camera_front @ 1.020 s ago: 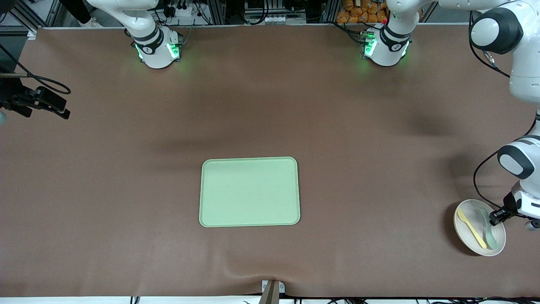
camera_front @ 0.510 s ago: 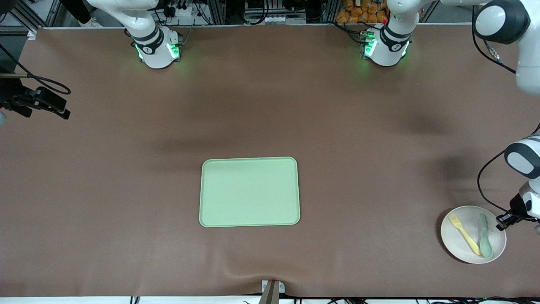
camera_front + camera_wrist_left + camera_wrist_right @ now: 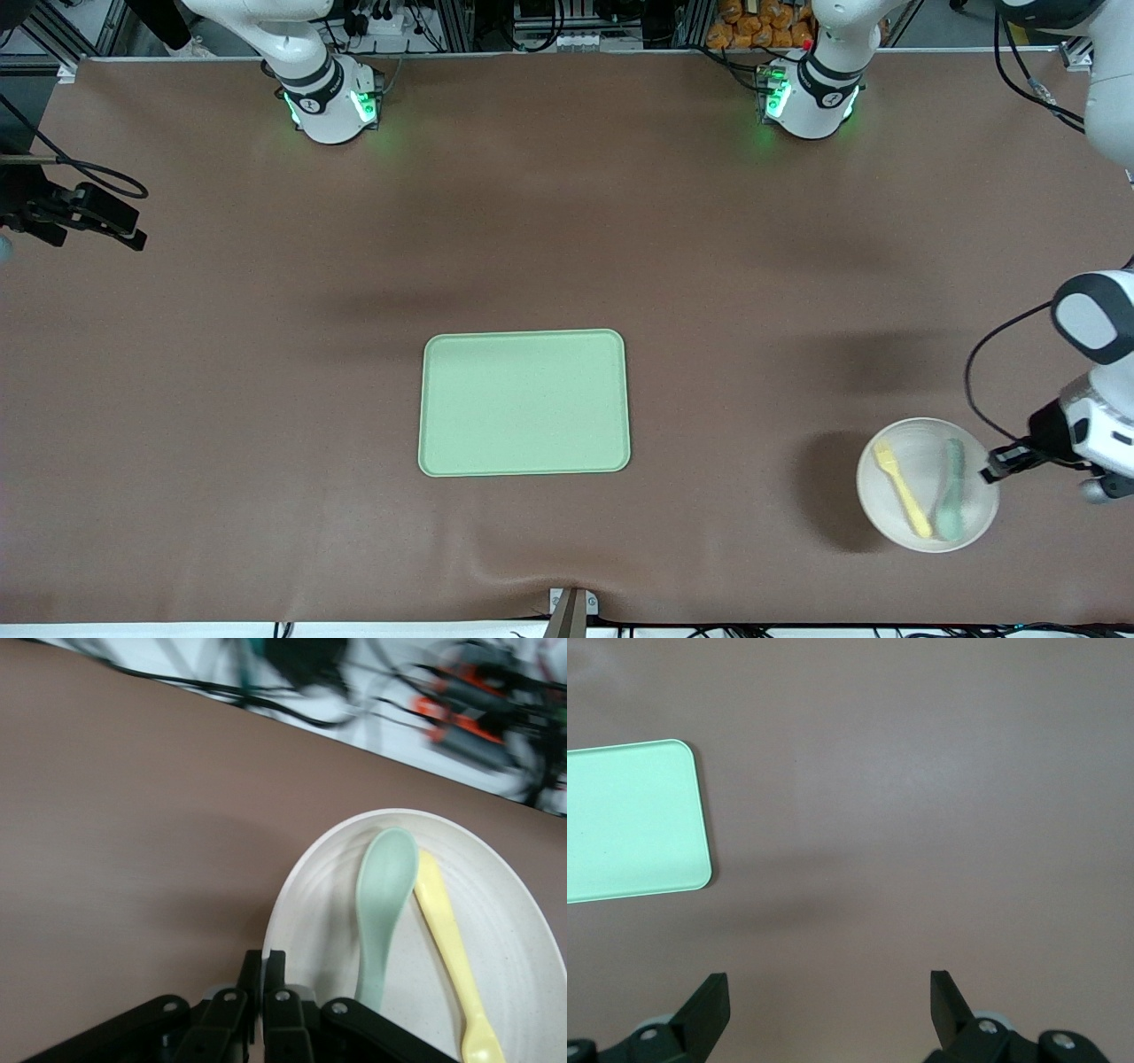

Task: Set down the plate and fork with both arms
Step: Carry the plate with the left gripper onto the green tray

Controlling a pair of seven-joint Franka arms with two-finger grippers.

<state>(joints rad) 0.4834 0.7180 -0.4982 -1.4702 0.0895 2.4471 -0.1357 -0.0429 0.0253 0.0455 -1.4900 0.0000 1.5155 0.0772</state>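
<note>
The cream-white plate (image 3: 928, 443) hangs above the table near the left arm's end, its shadow on the cloth beside it. My left gripper (image 3: 997, 462) is shut on the plate's rim. The yellow fork (image 3: 902, 489) and a grey-green spoon (image 3: 951, 501) lie side by side in the plate. The left wrist view shows the plate (image 3: 319, 921), the fork (image 3: 447, 948), the spoon (image 3: 383, 904) and my left gripper (image 3: 263, 961) pinching the rim. My right gripper (image 3: 830, 992) is open and empty, high over bare table, where it waits.
A rectangular light-green tray (image 3: 524, 403) lies flat at the table's middle, nearer the front camera; one end shows in the right wrist view (image 3: 629, 819). Brown cloth covers the table. The arm bases (image 3: 328, 97) stand along the farther edge.
The plate, tilted one second ago, has levelled and moved with my left gripper toward the tray, and now hangs above the cloth. Fork and spoon stayed in it.
</note>
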